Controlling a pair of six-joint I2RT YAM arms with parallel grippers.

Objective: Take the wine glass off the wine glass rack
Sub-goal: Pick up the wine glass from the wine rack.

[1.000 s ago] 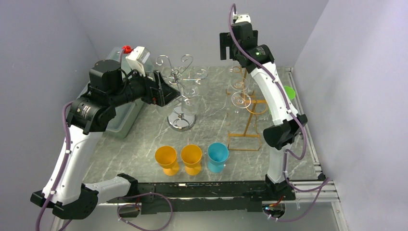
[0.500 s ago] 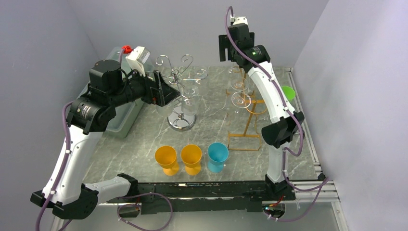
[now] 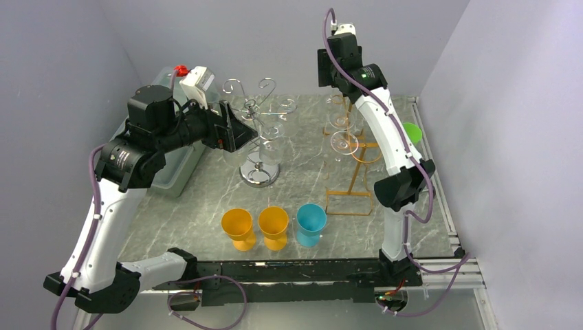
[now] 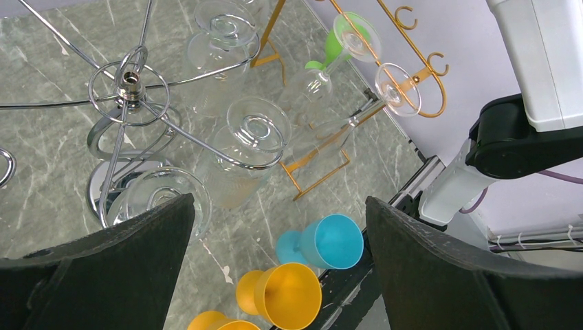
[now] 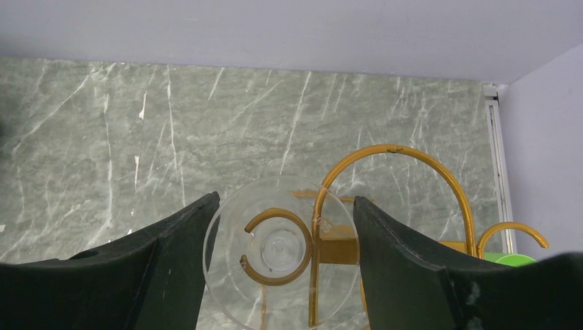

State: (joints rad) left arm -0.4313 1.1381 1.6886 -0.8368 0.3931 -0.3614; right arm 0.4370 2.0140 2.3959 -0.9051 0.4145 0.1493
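A clear wine glass (image 5: 280,249) hangs upside down from a hook of the gold wine glass rack (image 5: 399,147), its round foot facing me in the right wrist view. My right gripper (image 5: 285,199) is directly above it, at the far end of the rack (image 3: 359,175). Its fingers (image 5: 172,261) stand close on either side of the foot, apart from each other, gripping it by its edges. Two more clear glasses (image 3: 342,142) hang lower on the same rack. My left gripper (image 4: 280,201) is wide open and holds nothing, hovering beside the chrome stand (image 4: 129,81).
The chrome stand (image 3: 260,130) carries several clear glasses. Two orange cups (image 3: 238,227) and a blue cup (image 3: 311,223) stand near the front edge. A green cup (image 3: 412,130) sits by the right wall, a grey bin (image 3: 172,165) at the left.
My right gripper's fingers have drawn in toward the glass foot, and that wrist has shifted slightly over the rack. The left arm has not moved.
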